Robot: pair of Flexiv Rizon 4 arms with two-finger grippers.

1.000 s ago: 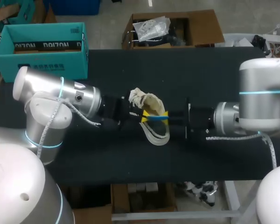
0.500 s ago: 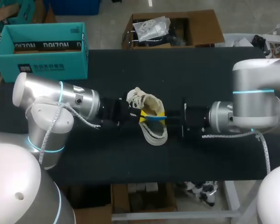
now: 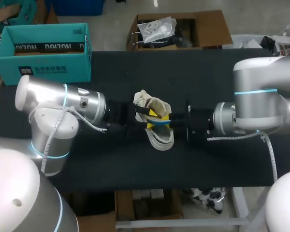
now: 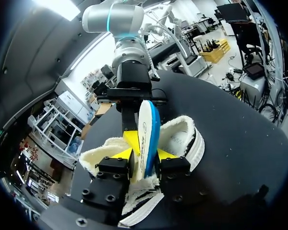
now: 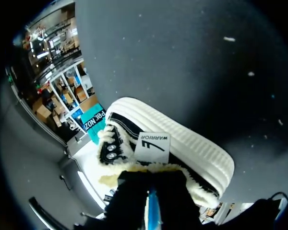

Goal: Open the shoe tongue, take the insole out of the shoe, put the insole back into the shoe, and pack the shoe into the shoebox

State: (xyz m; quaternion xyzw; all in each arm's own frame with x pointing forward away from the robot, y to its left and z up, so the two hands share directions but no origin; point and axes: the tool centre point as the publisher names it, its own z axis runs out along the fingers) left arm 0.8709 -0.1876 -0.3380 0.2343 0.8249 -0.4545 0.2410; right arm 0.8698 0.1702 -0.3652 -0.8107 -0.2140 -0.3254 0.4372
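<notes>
My left gripper [image 4: 144, 154] is closing on the insole and my right gripper [image 5: 150, 192] pinches it at the shoe [image 3: 160, 138]; I think packing the shoebox [image 3: 43, 50] is left.

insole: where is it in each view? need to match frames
Head: insole, a blue strip across the shoe opening, mid-table.
Left wrist: standing on edge between the left claw tips, above the shoe.
Right wrist: thin blue sliver inside the right claw.
Shared landmark: the shoe's white ribbed sole.
</notes>
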